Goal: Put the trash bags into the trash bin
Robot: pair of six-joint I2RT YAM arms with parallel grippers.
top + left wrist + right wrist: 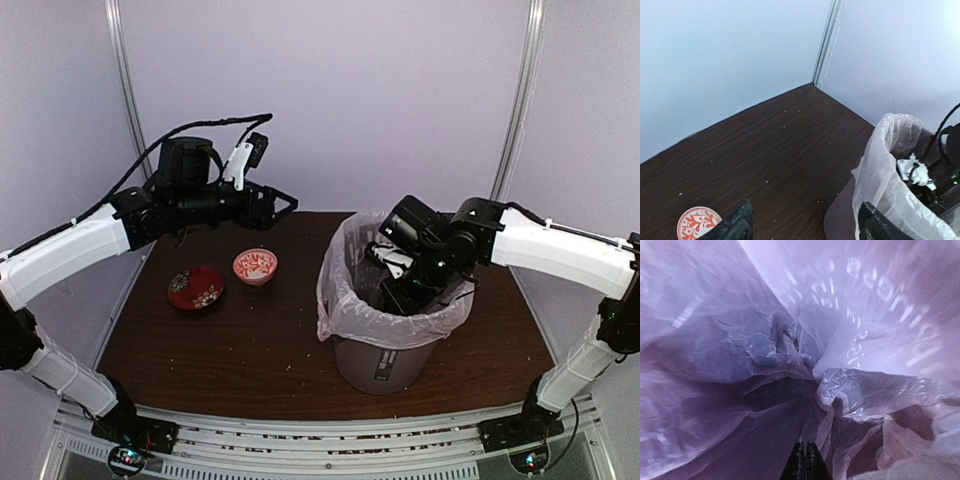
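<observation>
The thin, crinkly, translucent pale pink plastic bag (pixel 345 295) lines the round mauve-brown plastic bin (pixel 385 362), its edge draped over the rim. The right gripper (pixel 805 462) reaches down inside it, fingertips pressed together; whether they pinch any film I cannot tell. The left gripper (pixel 805 227) hovers spread wide and empty above the dark wooden table (pixel 250 340).

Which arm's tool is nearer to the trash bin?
Right. The right tool is down inside the bin, shut, among the folds of the bag. The left tool hangs open above the table, off to the bin's left.
</observation>
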